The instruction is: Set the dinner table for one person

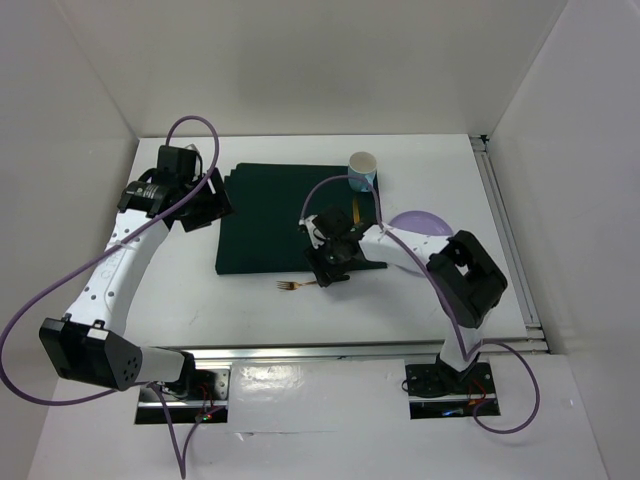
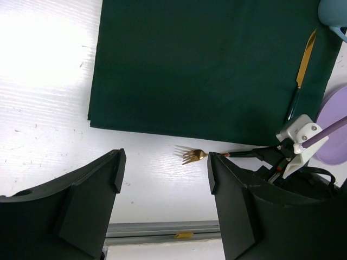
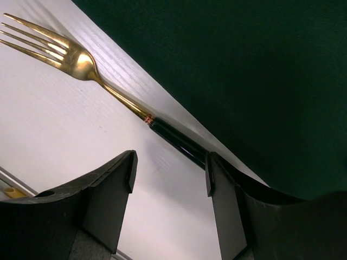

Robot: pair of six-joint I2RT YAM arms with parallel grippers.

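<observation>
With its jaws parted and empty, the right gripper should straddle the gold fork's dark handle squarely beside the dark green cloth mat before closing.

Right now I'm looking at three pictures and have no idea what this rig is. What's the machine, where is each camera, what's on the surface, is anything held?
Two robot arms are bolted side by side at the near edge of the dinner table. One picture looks down from above and behind them; the other two come from a camera on each wrist, so the dark shapes at the bottom are that arm's own fingers.

On the white top lies a dark green mat. A gold knife lies on its far right part, a pale cup at its corner, a purple plate beside it. A gold fork with a dark handle lies on the bare top along the mat's near edge.

The left gripper hovers open, holding nothing. The right gripper is open over the fork's handle, not closed on it.
</observation>
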